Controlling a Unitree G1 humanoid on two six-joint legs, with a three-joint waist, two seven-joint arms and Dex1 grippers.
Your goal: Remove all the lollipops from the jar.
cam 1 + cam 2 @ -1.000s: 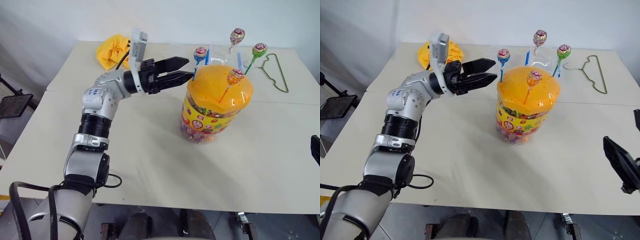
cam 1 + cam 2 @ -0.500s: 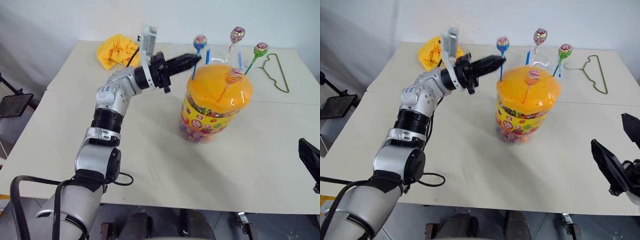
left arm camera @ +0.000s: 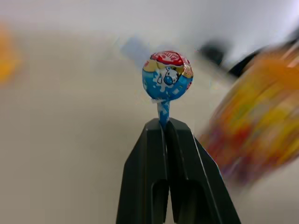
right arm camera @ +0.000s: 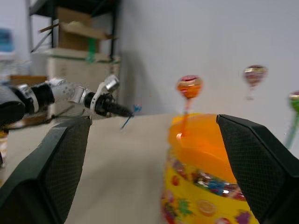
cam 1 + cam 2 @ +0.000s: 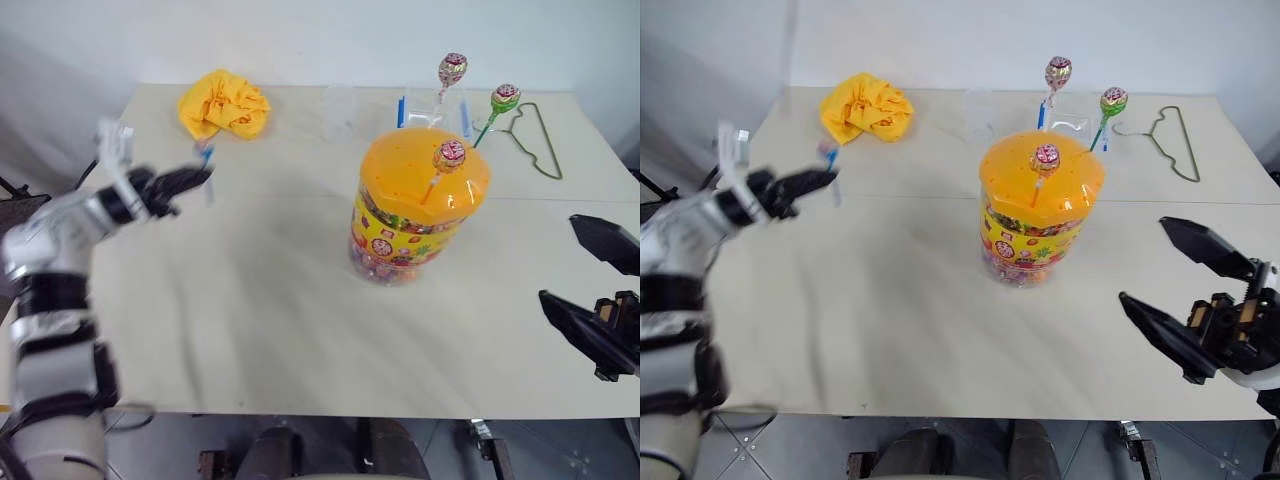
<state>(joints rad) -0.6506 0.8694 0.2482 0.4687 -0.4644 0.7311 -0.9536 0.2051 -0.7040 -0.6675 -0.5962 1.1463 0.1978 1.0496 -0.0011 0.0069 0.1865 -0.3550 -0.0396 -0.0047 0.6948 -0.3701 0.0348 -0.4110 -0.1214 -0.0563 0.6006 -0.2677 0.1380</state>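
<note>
The left gripper (image 5: 200, 176) sat at the left of the left eye frame, well apart from the jar (image 5: 420, 215), its two black fingers pressed together on the stick of the blue lollipop (image 3: 167, 76); in the left wrist view the blue wrapped head stood just above the fingertips (image 3: 158, 126), clear of everything else; this one looked to be out of the jar and carried over bare table (image 5: 260, 300), not yet set down.

The jar stood upright right of centre in the frame, its domed orange lid (image 5: 420, 170) on; three lollipops rose from the lid: an orange one (image 5: 452, 152) at the front, a pale one (image 5: 452, 68) at the upper back, and a green one (image 5: 505, 97) at the upper right beside it; so, as a judgement, one of four was drawn and three were left, plus the putting-down of the blue one.

The right gripper (image 5: 1185, 280) hung at the lower right of the right eye frame with its fingers spread wide and nothing between them; it was near the jar but not touching it.

Beyond the task, a crumpled yellow cloth (image 5: 222, 105) lay at the upper left of the table, a green wire hanger (image 5: 535, 140) at the upper right, and a small clear container (image 5: 430, 108) behind the jar.
</note>
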